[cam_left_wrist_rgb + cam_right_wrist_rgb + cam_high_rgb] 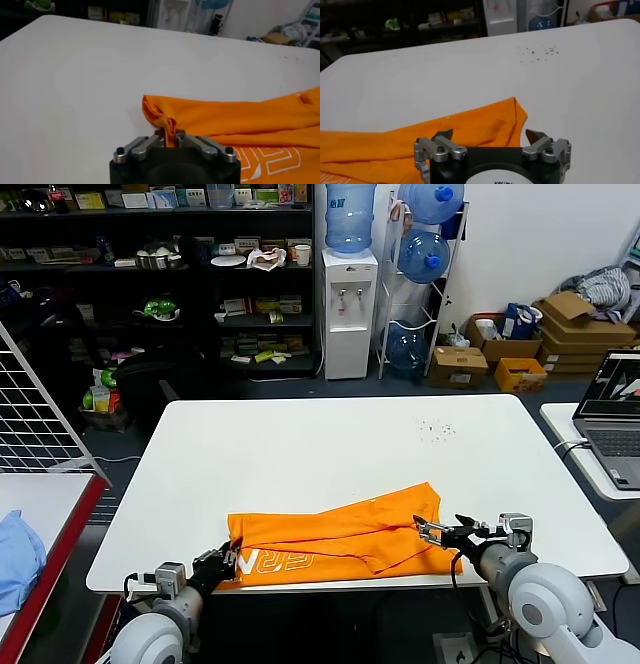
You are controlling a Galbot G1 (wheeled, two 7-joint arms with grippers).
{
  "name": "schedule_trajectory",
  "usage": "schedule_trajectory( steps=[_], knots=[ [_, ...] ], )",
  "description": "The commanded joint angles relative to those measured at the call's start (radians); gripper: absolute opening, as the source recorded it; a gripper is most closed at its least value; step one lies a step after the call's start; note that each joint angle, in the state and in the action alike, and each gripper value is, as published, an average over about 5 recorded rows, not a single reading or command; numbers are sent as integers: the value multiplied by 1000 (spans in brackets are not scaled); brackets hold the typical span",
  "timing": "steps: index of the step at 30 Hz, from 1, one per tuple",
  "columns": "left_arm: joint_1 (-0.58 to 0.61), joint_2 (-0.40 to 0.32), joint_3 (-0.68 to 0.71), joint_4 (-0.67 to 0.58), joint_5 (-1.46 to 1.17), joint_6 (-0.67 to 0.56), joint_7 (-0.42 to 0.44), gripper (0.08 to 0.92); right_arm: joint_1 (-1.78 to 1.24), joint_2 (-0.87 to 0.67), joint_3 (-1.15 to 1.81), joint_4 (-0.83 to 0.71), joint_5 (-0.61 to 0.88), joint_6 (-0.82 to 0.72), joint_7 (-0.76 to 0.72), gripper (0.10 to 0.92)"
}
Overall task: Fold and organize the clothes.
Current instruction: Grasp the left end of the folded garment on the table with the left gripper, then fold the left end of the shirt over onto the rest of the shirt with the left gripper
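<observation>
A wide white rectangular table (300, 454) carries the bright orange soft-fabric T-shirt (340, 539), folded along its near edge. The left gripper (170, 141) has its fingers pinched on the shirt's left corner; the right gripper (490, 136) stands spread wide at the right end.

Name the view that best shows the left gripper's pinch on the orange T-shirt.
Left wrist view: the left gripper is shut on a raised fold of the orange T-shirt. The head view shows only its place at the shirt's near-left corner; the right wrist view misses it.
</observation>
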Motion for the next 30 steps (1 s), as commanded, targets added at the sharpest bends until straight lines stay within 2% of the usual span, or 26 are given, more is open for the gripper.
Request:
schedule_trajectory(
  steps=[1,6,15,23,30],
  knots=[
    [-1,12,-3,-10,-6,0,-2,146,7,2,-5,-3,-2,6,3,921],
    [-9,66,-16,-30,-27,3,-8,115,26,9,-17,-8,-7,13,3,921],
    [9,229,-136,-47,-136,26,-35,115,101,23,-73,-37,-49,29,-26,921],
    [194,401,-400,-12,-247,47,-38,115,146,38,-117,-75,-95,55,-93,921],
    [296,446,-578,85,-269,50,-13,115,150,40,-123,-98,-118,82,-132,921]
  ],
)
